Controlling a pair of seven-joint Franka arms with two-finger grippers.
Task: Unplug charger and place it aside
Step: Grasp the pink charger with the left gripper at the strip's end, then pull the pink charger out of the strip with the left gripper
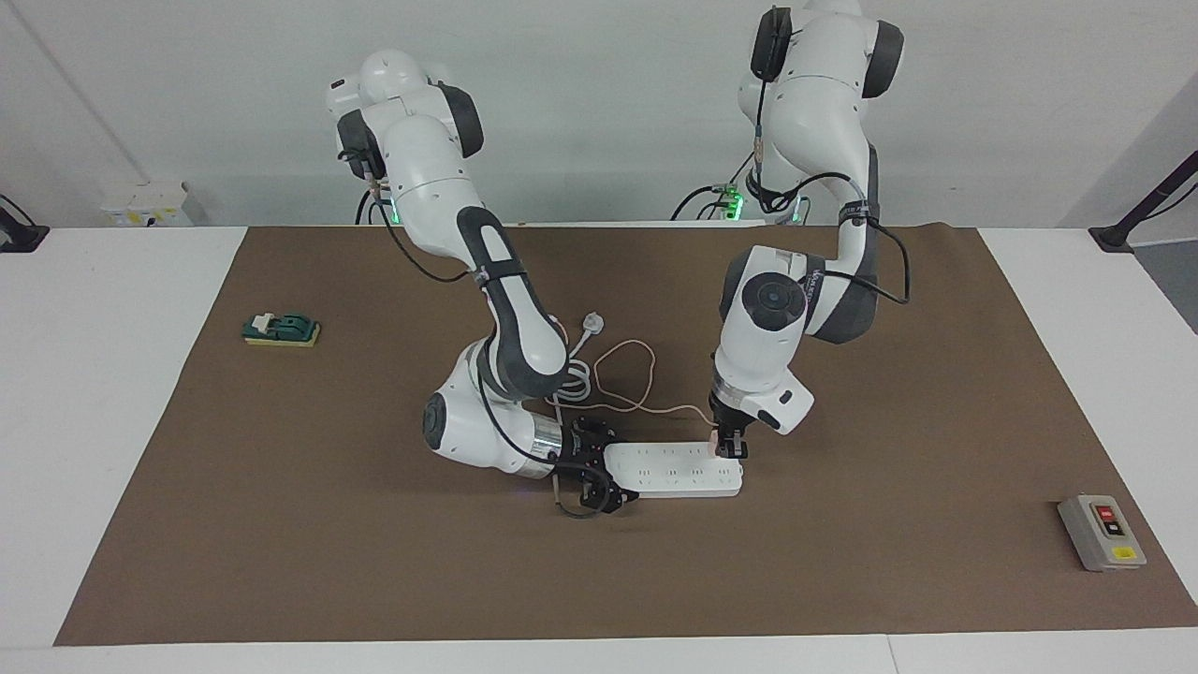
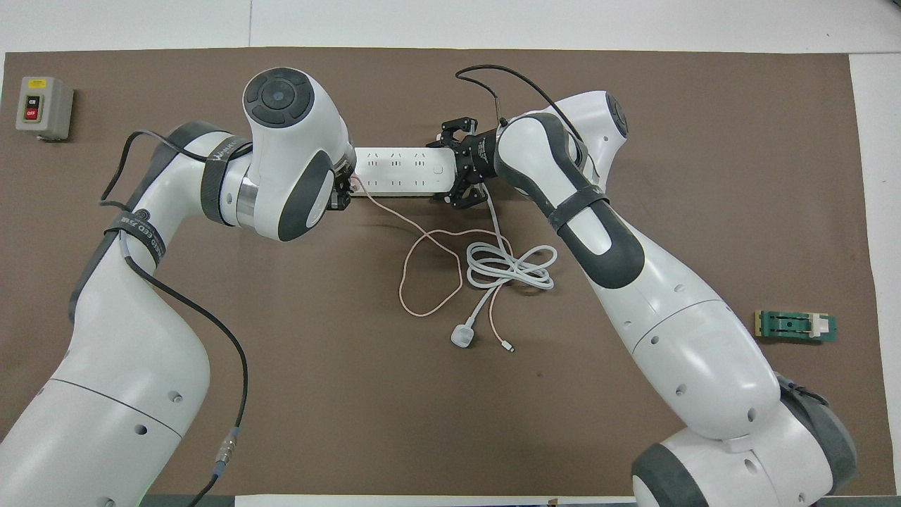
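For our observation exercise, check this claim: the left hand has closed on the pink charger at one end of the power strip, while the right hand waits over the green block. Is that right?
One detail is wrong. In the facing view the right hand is at the power strip's other end, not over the green block. The left hand has indeed closed on the pink charger.

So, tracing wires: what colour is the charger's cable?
Pale pink cable, clearest in the overhead view.

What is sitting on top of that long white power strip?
A small pale-pink cube charger sits plugged in at one end of the power strip, with the left gripper shut on it. Its prongs are hidden. The right gripper covers the strip's other end.
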